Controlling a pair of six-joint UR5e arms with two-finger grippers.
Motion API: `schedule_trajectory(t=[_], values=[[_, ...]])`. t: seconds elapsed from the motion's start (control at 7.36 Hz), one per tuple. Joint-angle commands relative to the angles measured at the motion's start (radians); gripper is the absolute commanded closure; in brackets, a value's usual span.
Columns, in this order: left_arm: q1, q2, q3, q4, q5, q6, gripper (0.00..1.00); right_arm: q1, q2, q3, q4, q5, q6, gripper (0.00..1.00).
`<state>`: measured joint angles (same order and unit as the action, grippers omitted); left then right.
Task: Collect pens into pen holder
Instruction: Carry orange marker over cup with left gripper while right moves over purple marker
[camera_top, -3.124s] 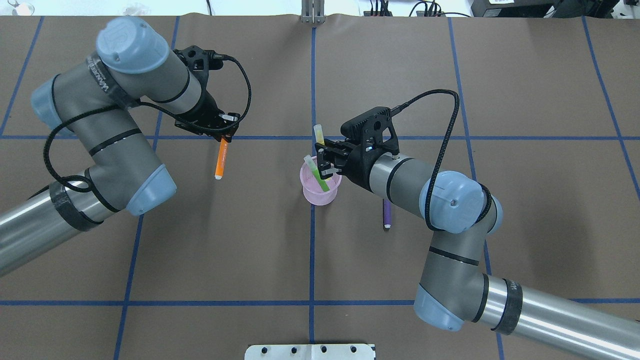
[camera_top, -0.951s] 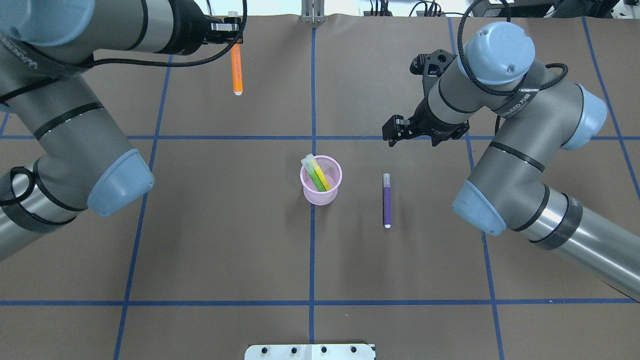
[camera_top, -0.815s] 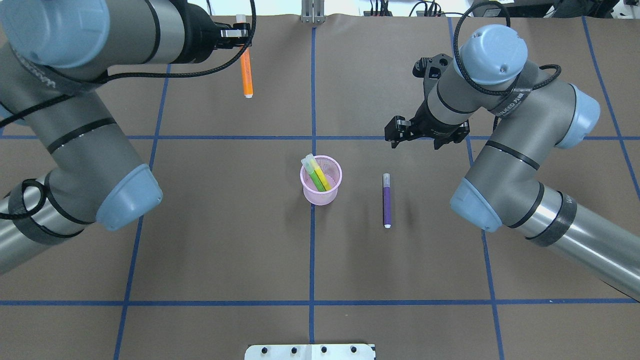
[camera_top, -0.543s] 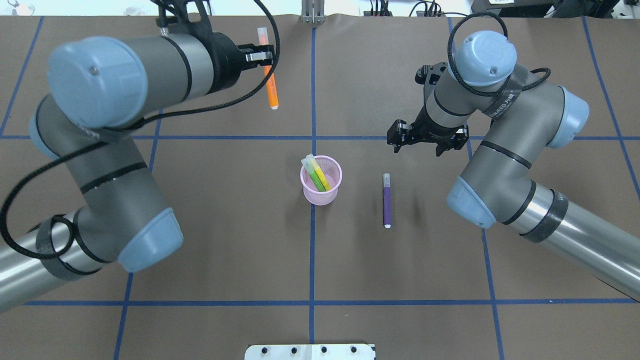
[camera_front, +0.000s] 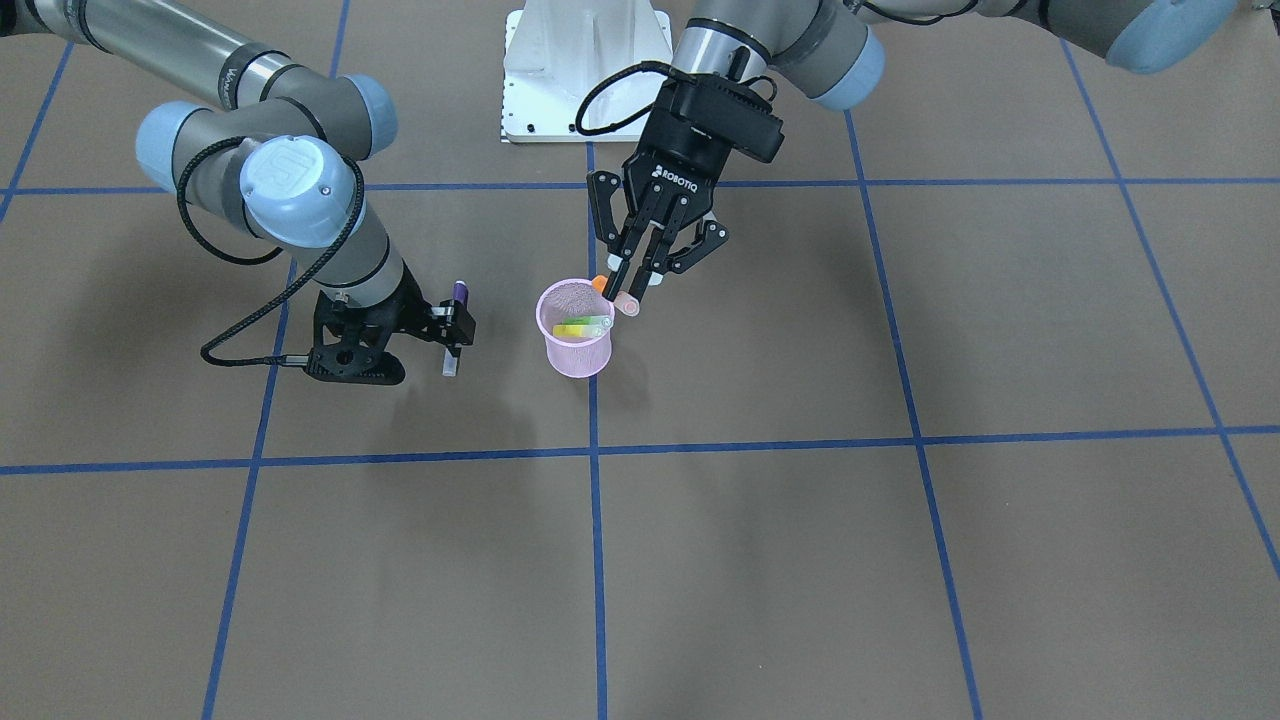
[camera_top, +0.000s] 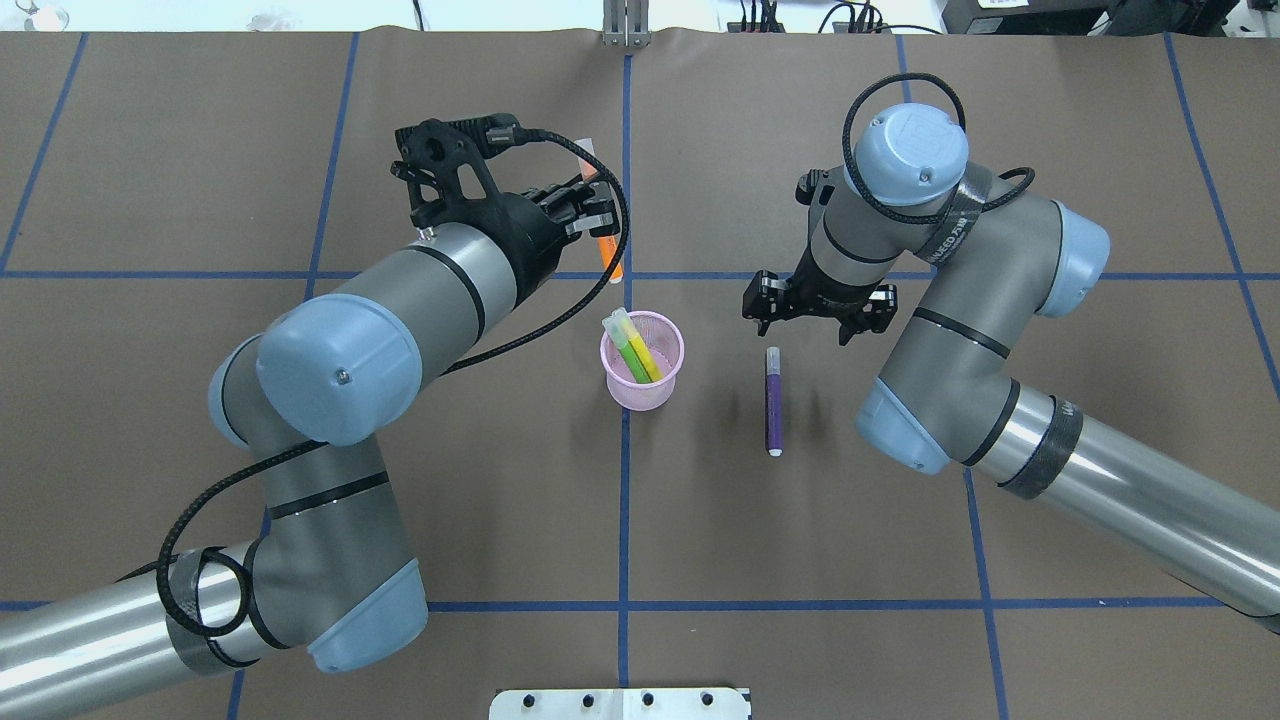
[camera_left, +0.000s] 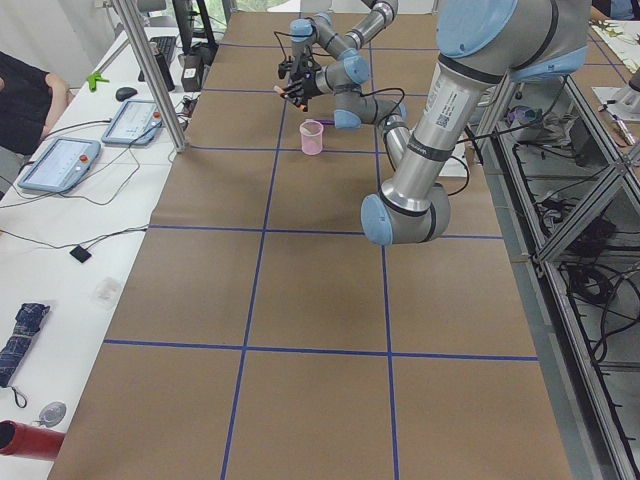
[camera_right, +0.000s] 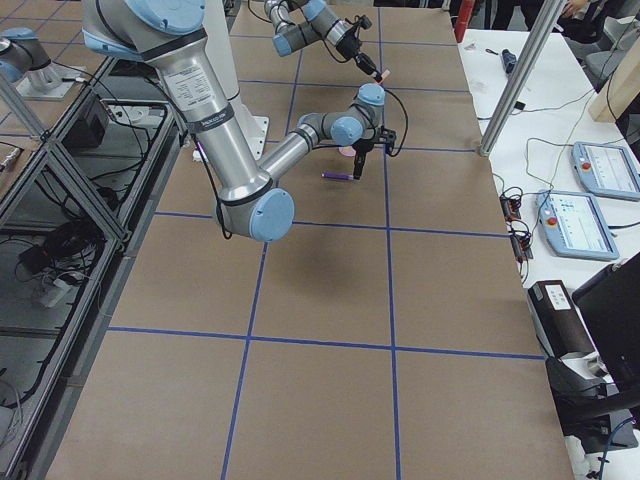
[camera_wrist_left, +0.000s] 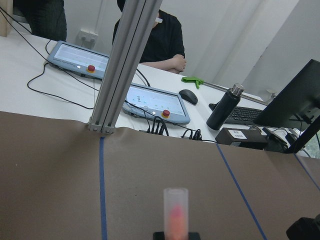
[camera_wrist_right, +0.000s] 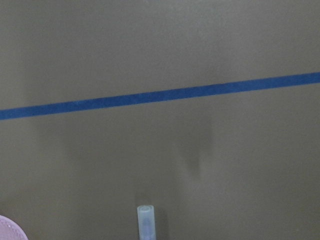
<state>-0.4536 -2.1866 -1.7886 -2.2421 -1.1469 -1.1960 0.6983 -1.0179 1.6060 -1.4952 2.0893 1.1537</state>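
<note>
The left gripper clamps the orange pen, its tip just short of the pen holder, which holds a green pen and a yellow pen. The right gripper, spread wide, hovers over the cap end of the purple pen, which lies on the table.

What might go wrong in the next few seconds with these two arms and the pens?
1. The left gripper holds the orange pen tilted, close to the pink pen holder. Two pens lean inside it, so the orange one might catch them or the rim and tip the holder.
2. The purple pen lies loose on the table by the open right gripper. An off-centre grasp might roll it away.
</note>
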Motion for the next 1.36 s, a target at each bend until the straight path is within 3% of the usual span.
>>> schedule_trajectory(t=[0.0,1.22], values=[[0.048,-0.002,0.037,-0.019,0.059,-0.002,1.0,-0.008,0.002,-0.029,0.029,-0.002,-0.006,0.0],[0.072,-0.082,0.231,-0.093,0.177,-0.001,1.0,-0.008,0.01,-0.064,0.082,-0.003,-0.054,0.0]])
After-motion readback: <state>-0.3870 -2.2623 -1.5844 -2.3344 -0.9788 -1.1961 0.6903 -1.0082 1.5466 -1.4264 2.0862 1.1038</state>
